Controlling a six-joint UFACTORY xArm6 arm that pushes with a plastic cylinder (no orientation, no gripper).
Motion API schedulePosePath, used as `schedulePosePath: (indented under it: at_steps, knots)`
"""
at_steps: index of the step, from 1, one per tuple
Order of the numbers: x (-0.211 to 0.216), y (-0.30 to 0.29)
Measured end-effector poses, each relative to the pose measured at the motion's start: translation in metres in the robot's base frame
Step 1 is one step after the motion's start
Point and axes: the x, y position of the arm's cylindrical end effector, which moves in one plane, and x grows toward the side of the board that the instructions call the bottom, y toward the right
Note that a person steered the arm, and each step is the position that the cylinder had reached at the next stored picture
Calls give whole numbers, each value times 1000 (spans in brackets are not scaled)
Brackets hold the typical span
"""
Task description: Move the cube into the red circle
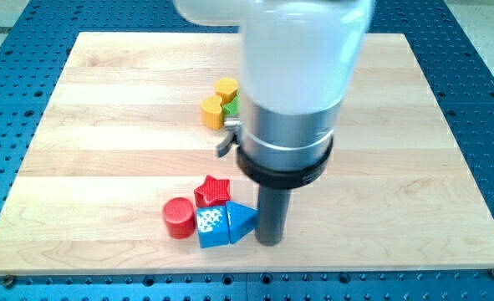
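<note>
A blue cube (211, 227) lies near the board's bottom edge, left of centre. A red round block (178, 217) touches its left side. A red star block (212, 191) sits just above the cube, and a blue triangular block (241, 221) touches its right side. My tip (269, 241) stands right of the blue triangular block, close against it. The rod rises into the large silver and white arm body (292, 100), which hides the board's centre.
A yellow block (226, 89), a second yellow block (211, 111) and a green block (232, 105) cluster at the view's upper middle, partly hidden by the arm. The wooden board (104, 125) lies on a blue perforated table (481, 84).
</note>
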Motion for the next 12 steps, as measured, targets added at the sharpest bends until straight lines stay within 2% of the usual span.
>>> schedulePosePath:
  at_steps: [1, 2, 3, 4, 5, 6, 7, 8, 10, 12]
  knots:
    - [20, -5]
    - [-1, -32]
    - [20, -36]
    - [15, -77]
    - [6, -87]
    - [19, -115]
    - [-5, -150]
    - [-8, -119]
    - [-7, -175]
    - [-7, -185]
